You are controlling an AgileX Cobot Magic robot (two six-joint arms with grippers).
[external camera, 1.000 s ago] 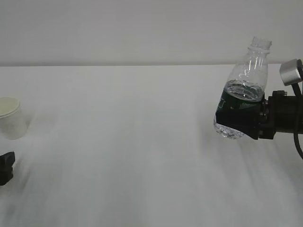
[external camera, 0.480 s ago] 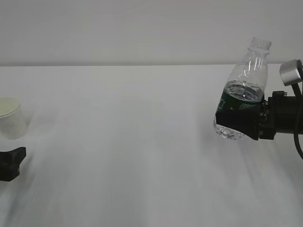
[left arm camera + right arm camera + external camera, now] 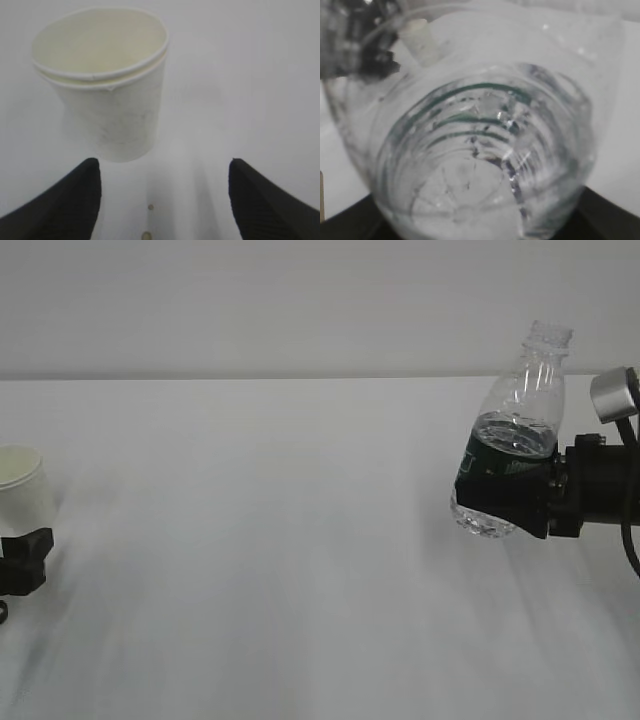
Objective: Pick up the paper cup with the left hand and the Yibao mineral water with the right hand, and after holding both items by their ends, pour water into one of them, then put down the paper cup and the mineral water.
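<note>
The white paper cup (image 3: pixel 22 487) stands upright on the table at the far left; in the left wrist view the cup (image 3: pixel 107 85) is ahead of the fingers and left of centre. My left gripper (image 3: pixel 162 187) is open, its two black fingers wide apart and short of the cup; in the exterior view the left gripper (image 3: pixel 22 560) sits just in front of the cup. My right gripper (image 3: pixel 505 498) is shut on the Yibao mineral water bottle (image 3: pixel 515 435) at its green label and holds it tilted, above the table. The bottle's clear upper part fills the right wrist view.
The white table (image 3: pixel 280 540) runs to a pale wall behind. Small brown specks (image 3: pixel 149 220) lie on the surface between the left fingers.
My left gripper has moved up toward the cup from the lower left edge. The right gripper and bottle have stayed put.
</note>
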